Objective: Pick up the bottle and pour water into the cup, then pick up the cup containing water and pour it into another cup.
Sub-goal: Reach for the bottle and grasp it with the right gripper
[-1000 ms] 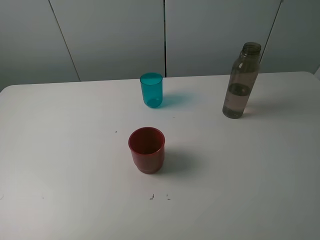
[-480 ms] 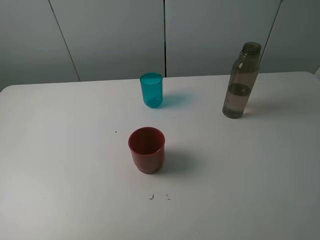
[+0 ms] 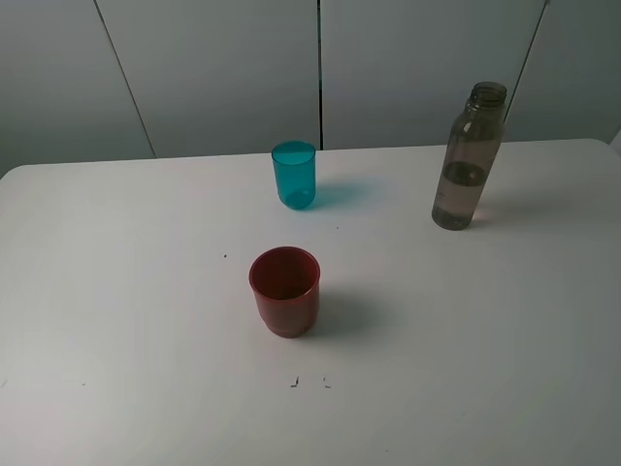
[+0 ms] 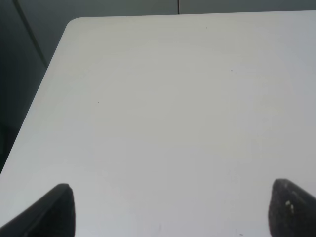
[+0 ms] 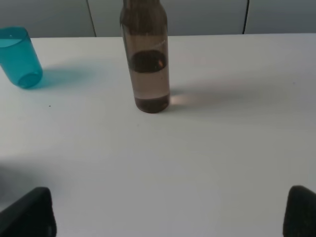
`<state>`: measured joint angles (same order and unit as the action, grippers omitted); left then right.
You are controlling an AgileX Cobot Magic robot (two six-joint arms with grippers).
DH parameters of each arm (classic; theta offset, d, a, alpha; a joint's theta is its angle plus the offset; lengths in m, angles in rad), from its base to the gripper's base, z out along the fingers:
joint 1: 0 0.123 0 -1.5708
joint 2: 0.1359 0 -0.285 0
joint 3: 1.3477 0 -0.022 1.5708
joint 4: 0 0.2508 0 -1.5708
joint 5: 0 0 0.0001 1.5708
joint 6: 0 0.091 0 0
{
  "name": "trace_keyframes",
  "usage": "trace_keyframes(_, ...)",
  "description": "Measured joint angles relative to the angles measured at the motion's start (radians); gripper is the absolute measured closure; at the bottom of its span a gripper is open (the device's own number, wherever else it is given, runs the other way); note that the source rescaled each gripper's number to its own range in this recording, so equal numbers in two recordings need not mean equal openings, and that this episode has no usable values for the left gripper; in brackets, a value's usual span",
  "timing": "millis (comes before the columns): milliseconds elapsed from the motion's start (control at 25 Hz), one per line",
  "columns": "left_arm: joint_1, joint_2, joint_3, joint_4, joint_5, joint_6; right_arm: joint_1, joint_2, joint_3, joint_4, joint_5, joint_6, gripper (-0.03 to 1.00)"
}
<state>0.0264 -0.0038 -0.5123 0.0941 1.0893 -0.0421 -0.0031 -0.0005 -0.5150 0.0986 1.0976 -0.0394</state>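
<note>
The smoky grey-brown bottle [image 3: 467, 158] stands upright at the back right of the white table [image 3: 116, 291], part full and uncapped. The right wrist view shows the bottle [image 5: 146, 59] ahead, well beyond my right gripper [image 5: 168, 217], whose two fingertips [image 5: 29, 212] stand wide apart with nothing between them. The teal-blue cup [image 3: 294, 175] stands upright at the back middle; the teal cup [image 5: 19, 57] also shows in the right wrist view. The dark red cup [image 3: 285, 290] stands in the middle. My left gripper [image 4: 173, 210] is open over bare table. Neither gripper appears in the exterior view.
Grey wall panels [image 3: 320, 68] rise behind the table's back edge. The left wrist view shows the table's rounded far corner [image 4: 74, 22] with a dark gap beside it. Small dark marks [image 3: 294, 382] lie near the front.
</note>
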Motion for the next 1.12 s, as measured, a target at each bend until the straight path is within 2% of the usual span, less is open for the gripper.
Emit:
trace_keyframes(200,0.000,0.000,0.000,0.000,0.000,0.000,0.000,0.101,-0.093,-0.004,-0.019,0.000,-0.03)
trace_keyframes(400,0.000,0.000,0.000,0.000,0.000,0.000,0.000,0.291,-0.191,-0.002,-0.097,-0.003,-0.03)
trace_keyframes(680,0.000,0.000,0.000,0.000,0.000,0.000,0.000,0.541,-0.211,0.113,-0.250,-0.131,-0.03)
trace_keyframes(880,0.000,0.000,0.000,0.000,0.000,0.000,0.020,0.674,-0.137,0.159,-0.442,-0.165,-0.03)
trace_keyframes(1120,0.000,0.000,0.000,0.000,0.000,0.000,0.191,0.826,0.012,0.156,-0.693,-0.209,-0.03)
